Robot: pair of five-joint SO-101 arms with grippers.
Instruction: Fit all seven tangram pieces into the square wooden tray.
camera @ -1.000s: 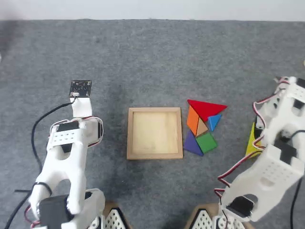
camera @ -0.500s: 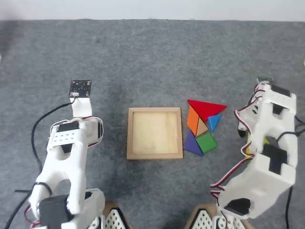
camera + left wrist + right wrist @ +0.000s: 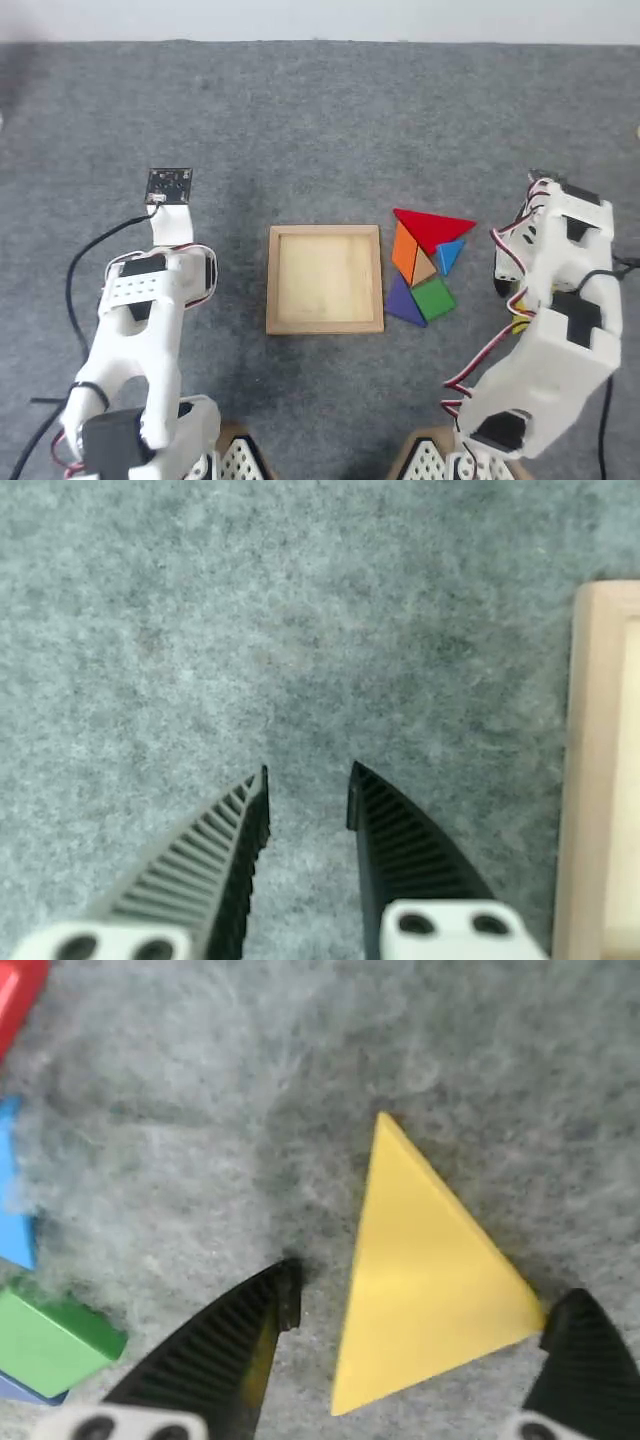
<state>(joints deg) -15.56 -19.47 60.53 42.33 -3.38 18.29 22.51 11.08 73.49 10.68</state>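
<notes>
The square wooden tray (image 3: 325,279) lies with nothing in it at the table's middle. Just right of it sits a cluster: red triangle (image 3: 432,228), orange piece (image 3: 404,250), tan triangle (image 3: 424,268), blue triangle (image 3: 449,255), green square (image 3: 433,297) and purple piece (image 3: 402,300). The yellow triangle (image 3: 425,1260) lies flat on the carpet farther right, under the right arm (image 3: 558,290). My right gripper (image 3: 425,1300) is open, with one finger on either side of it. My left gripper (image 3: 308,780) hangs slightly open over bare carpet, left of the tray's rim (image 3: 590,780).
Grey carpet (image 3: 320,120) covers the whole table. The left arm (image 3: 150,310) stands left of the tray. In the right wrist view the green square (image 3: 55,1340), blue triangle (image 3: 15,1200) and red triangle (image 3: 20,990) lie near the yellow one.
The right arm has swung in toward the cluster and now covers the yellow triangle in the high view. The left arm has not moved.
</notes>
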